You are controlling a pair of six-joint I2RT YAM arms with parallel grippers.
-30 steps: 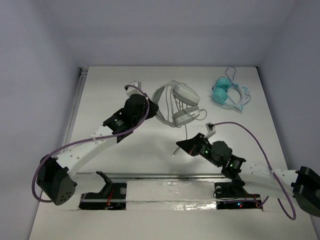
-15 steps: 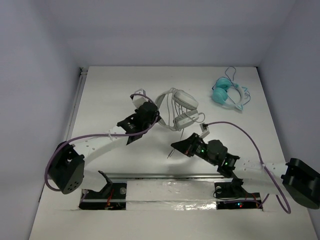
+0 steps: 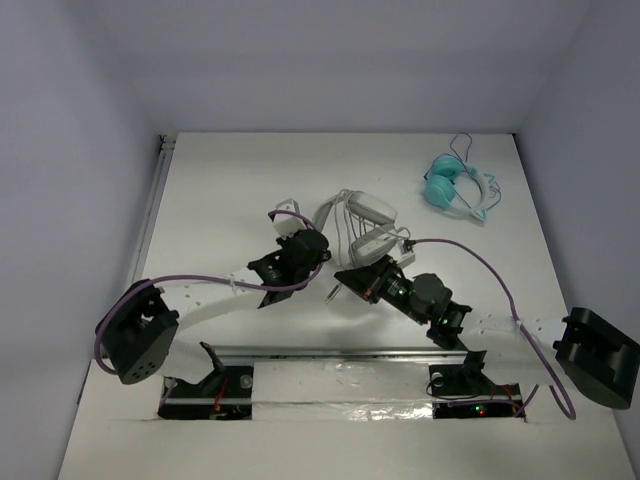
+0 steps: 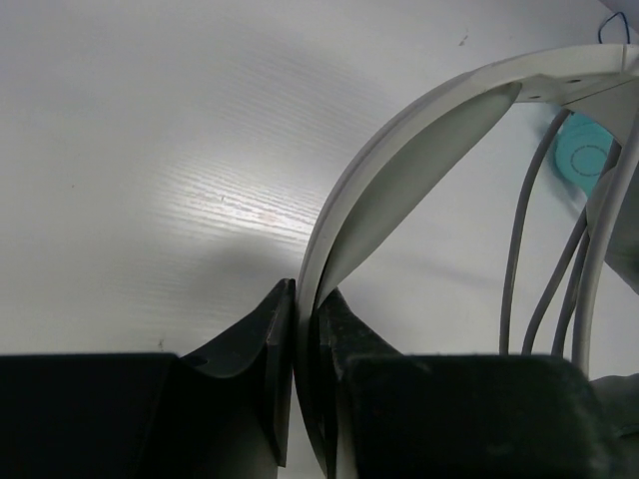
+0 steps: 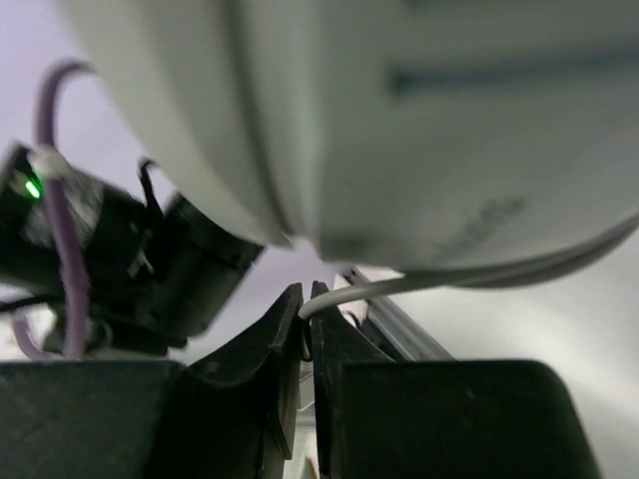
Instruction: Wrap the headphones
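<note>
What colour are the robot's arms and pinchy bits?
Both arms, left arm and right arm, are white bars with chunky black joints. A purple cable loops along each. The left tool and right tool have black wedge-shaped fingers.

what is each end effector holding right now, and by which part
The left end effector is shut on the headphones at the headband. The right end effector pinches their thin grey cable.
</note>
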